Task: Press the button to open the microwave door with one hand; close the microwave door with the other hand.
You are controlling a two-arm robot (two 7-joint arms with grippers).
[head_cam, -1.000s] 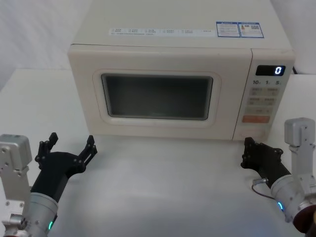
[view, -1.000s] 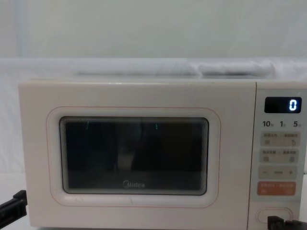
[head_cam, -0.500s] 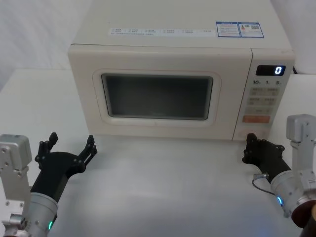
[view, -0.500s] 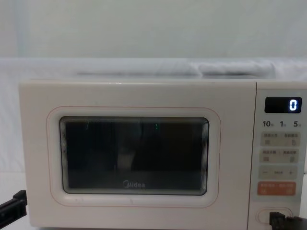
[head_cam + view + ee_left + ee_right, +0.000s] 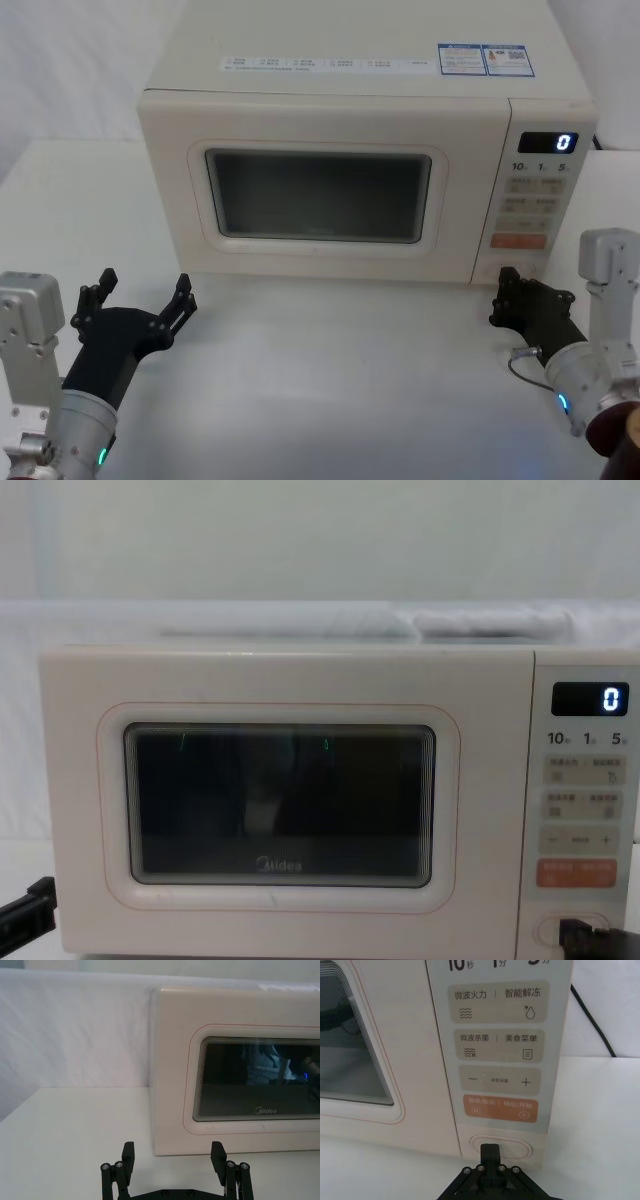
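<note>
Two black grippers at work stations – the right gripper (image 5: 490, 1152), fingers pinched together into one blunt tip, sits right at the large cream oval button (image 5: 501, 1148) at the foot of the control strip, presumably closed up so it can push like a fingertip. The boxy cream microwave (image 5: 340, 90) stands on the white table (image 5: 330, 380), its wide cream door with dark window (image 5: 320, 195) flush shut. The left gripper (image 5: 140, 300) waits spread wide near the door's left corner – likely staged for closing

closed black fingers (image 5: 489, 1152) of the right gripper (image 5: 489, 1148) at the oval button (image 5: 500, 1148), below the orange key (image 5: 500, 1108)
</note>
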